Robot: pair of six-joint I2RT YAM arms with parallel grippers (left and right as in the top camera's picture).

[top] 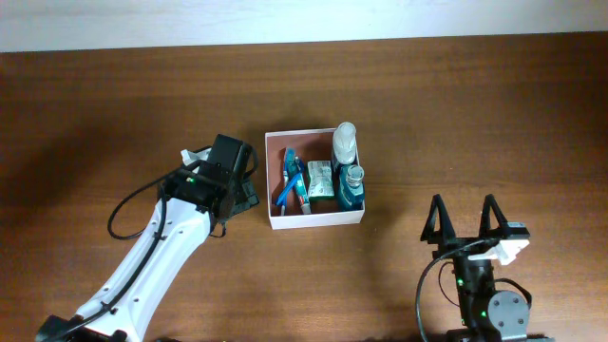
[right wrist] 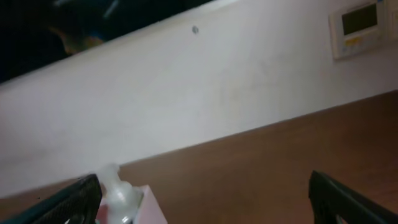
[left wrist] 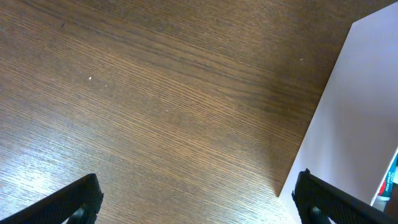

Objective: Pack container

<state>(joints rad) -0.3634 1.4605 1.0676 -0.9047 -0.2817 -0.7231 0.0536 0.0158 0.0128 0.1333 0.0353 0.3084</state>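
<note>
The container [top: 314, 220] sits at the centre of the surface [top: 475, 114] and holds bottles [top: 346, 152], a green packet [top: 320, 179] and blue items. The left claw [left wrist: 199, 204] stands wide and empty just beside its left wall. The right claw [top: 464, 222] stands wide and empty, well apart at the front right. The cardboard walls are probably light and easily crushed, so grip one wall at the rim, near a corner, with moderate force

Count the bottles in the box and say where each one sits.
2. The white-capped bottle is in the container's far right corner in the overhead view. The teal bottle sits just nearer along the same wall. Others could be hidden among the toiletries.
</note>
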